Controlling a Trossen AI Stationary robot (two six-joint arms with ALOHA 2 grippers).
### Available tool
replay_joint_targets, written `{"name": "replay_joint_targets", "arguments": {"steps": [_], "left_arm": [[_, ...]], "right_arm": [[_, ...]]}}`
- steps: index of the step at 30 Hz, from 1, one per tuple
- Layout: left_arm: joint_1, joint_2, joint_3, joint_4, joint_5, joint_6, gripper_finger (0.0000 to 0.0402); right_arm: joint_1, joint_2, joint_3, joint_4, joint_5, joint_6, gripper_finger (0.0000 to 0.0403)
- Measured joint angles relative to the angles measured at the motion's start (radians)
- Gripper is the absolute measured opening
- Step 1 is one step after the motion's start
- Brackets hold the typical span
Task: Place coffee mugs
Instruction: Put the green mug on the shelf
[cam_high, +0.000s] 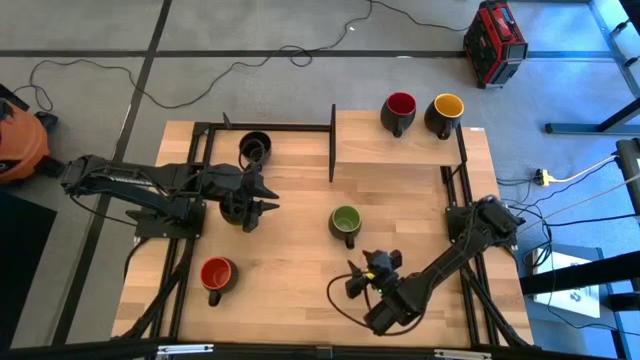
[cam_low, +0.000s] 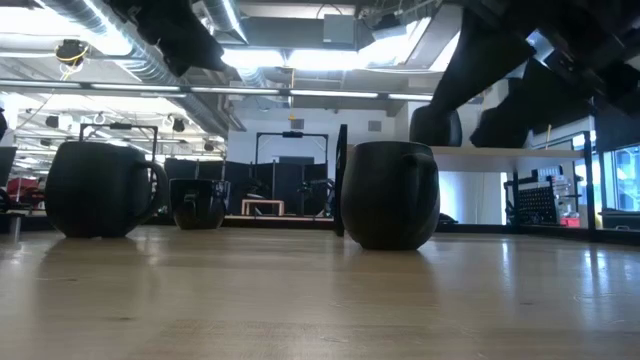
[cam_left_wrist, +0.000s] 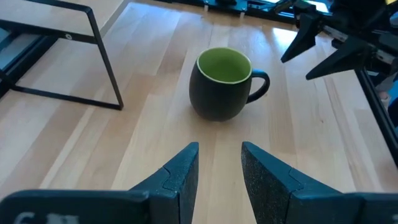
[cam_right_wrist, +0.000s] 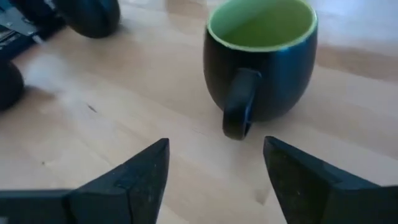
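A green-lined mug (cam_high: 345, 223) is stood upright and empty mid-table, handle toward the near edge. Just near of it, the right gripper (cam_high: 362, 279) is held with fingers spread wide, gripping nothing. The left gripper (cam_high: 268, 197), narrowly parted and empty, is held at the left. Red-lined (cam_high: 399, 108) and yellow-lined (cam_high: 446, 110) mugs are seen on the far-right shelf (cam_high: 365, 140).

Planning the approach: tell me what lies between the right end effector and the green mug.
Only bare wood. In the right wrist view, the open right end effector faces the green mug handle-on, nothing between them.
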Motion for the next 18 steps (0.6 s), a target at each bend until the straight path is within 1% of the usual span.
{"name": "replay_joint_targets", "arguments": {"steps": [4,7,11,14,18], "left_arm": [[0.0,0.0,0.0,-0.004,0.0,0.0,0.0116],[0.0,0.0,0.0,-0.004,-0.006,0.023,0.0116],[0.0,0.0,0.0,-0.006,-0.011,0.032,0.0116],[0.0,0.0,0.0,-0.007,-0.011,0.033,0.0116],[0.0,0.0,0.0,-0.007,-0.003,0.032,0.0116]], "right_arm": [[-0.013,0.032,-0.006,0.013,0.036,-0.019,0.0251],[-0.026,0.068,-0.007,0.034,0.042,-0.025,0.024],[-0.041,0.108,-0.007,0.033,0.107,-0.02,0.0222],[-0.062,0.136,-0.007,0.028,0.095,-0.019,0.0211],[-0.081,0.164,-0.007,0.037,0.103,0.009,0.0203]]}}
